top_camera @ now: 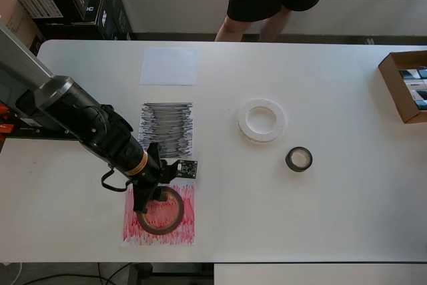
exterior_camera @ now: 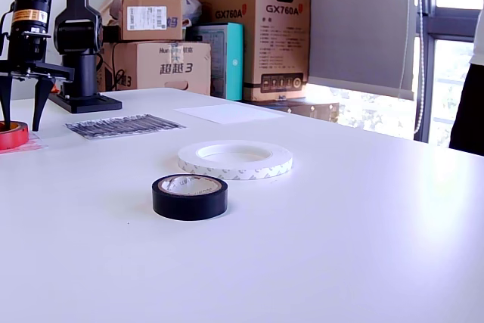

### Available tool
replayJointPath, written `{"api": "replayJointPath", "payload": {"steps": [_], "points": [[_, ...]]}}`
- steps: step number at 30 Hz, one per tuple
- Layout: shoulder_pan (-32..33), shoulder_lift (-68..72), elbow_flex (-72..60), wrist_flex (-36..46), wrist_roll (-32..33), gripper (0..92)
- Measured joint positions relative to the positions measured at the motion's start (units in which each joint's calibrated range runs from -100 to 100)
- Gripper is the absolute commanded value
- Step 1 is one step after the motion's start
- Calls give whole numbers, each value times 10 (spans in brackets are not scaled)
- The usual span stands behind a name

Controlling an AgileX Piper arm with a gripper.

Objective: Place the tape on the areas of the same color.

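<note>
Reddish-brown tape roll (top_camera: 161,210) is being set down on the red-scribbled sheet (top_camera: 183,228) at the overhead view's near left, the gripper (top_camera: 148,199) being held spread around its rim; the lift should be straight up, so the roll is not being dragged.

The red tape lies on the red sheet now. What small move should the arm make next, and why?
Probably lift straight up. The reddish-brown roll already rests on the red-scribbled sheet, and the gripper is open, its fingers astride the roll's rim. The white roll and black roll wait off their sheets.
</note>
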Motion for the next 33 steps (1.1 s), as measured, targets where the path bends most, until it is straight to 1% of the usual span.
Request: {"api": "replayJointPath", "payload": {"steps": [10,13,19,22,26,33], "points": [[0,-9,-38,3,0,543],[0,-9,-61,14,1,543],[28,-37,-130,31,39,543],[54,-44,-182,62,73,543],[99,-44,-270,124,132,543],[189,-44,-409,291,251,543]]}}
